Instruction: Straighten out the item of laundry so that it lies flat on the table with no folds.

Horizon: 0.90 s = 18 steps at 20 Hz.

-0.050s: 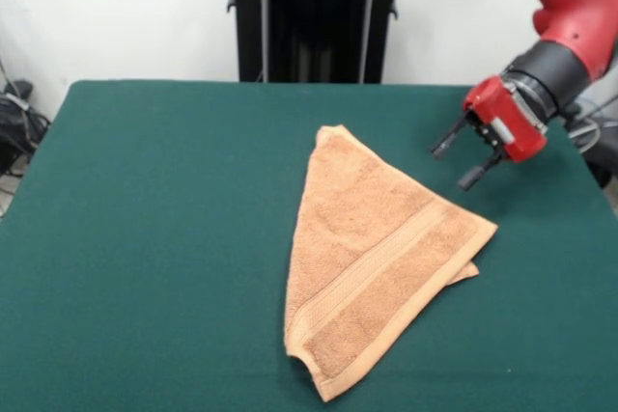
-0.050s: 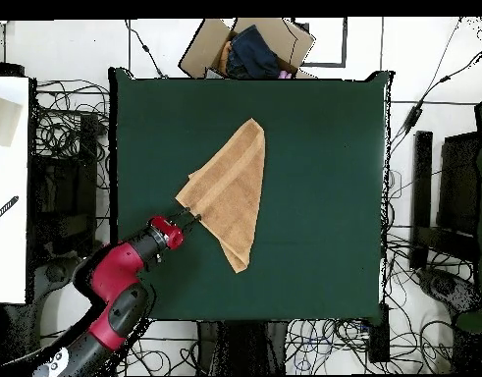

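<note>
Towel folded diagonally into a triangle, resting near the middle of the table, clear of every edge. Long narrow point aimed toward the table's far side in the front view; woven band running parallel to one slanted edge; a sliver of the under layer peeking out at the wide corner, so two layers stacked, upper one not quite matched to the lower. Gripper tilted, hanging above the cloth's side, just beside the wide corner — fingers spread apart, nothing between them, no contact with fabric visible in the front view. In the overhead view, fingertips close to the corner where the fold sticks out; touching or just short, cannot tell. Placement reads as an approach to the loose upper corner: likely the spot to pinch a single layer and draw it away across the fold line. Task judged early — fold fully in place, no flattening yet. Risk: catching both layers and dragging the whole towel rather than opening it. Box with dark clothing beyond one table edge, uninvolved.
</note>
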Each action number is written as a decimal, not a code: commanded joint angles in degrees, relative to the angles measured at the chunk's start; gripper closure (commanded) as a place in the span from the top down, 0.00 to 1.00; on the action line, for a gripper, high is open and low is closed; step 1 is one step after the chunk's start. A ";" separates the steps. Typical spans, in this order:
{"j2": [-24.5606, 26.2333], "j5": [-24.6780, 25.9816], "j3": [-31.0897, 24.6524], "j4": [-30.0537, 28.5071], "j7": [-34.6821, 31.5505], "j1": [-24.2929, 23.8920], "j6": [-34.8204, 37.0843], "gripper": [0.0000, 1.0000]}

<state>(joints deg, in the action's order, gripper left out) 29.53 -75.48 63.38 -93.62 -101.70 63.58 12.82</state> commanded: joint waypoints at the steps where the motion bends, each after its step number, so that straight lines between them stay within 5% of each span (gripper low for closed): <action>1: 2.96 3.66 -0.12 9.20 -22.59 -0.86 5.35 1.00; 8: 5.53 11.68 6.51 11.07 -20.62 -1.30 10.57 1.00; 18: 4.73 16.98 7.08 12.17 -21.62 -1.97 10.41 1.00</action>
<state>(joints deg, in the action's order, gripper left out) 33.53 -62.22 72.27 -91.31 -109.50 63.53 16.59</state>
